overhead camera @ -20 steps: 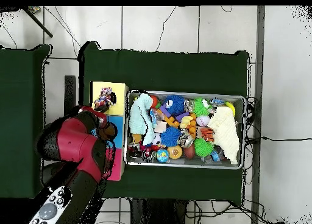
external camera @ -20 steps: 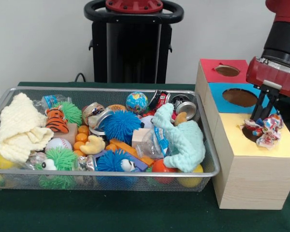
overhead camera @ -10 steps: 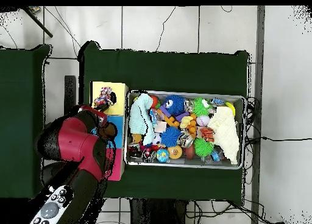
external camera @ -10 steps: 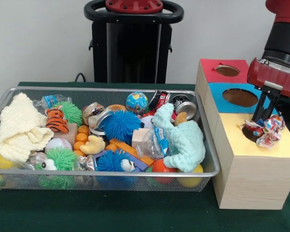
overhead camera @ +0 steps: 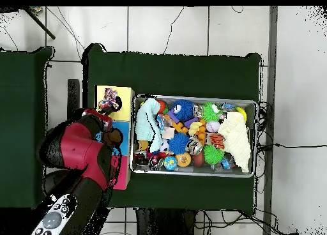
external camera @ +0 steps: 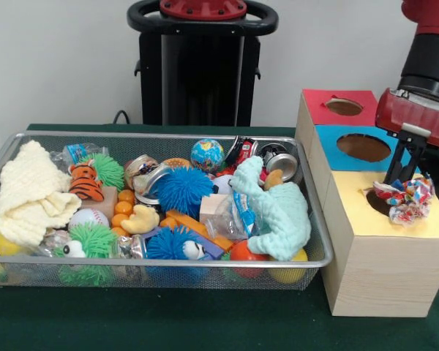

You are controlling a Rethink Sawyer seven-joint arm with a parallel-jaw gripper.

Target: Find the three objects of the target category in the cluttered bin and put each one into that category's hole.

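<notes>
My gripper hangs over the yellow-topped box and is shut on the small white printed cloth, which droops onto the yellow top at the edge of its dark hole. The cloth also shows in the overhead view. The blue top's round hole lies just behind the gripper and is open. The mint-green knitted cloth lies at the right end of the wire-mesh bin. The pale-yellow knitted cloth lies at the bin's left end.
The red-topped box's hole is furthest back in the row of boxes. The bin holds spiky blue and green balls, a tiger toy, a globe ball, cans and orange balls. My arm covers much of the boxes from above.
My gripper has shifted slightly right in the front view, dragging the printed cloth with it across the yellow top's hole. The bin's contents have not moved.
</notes>
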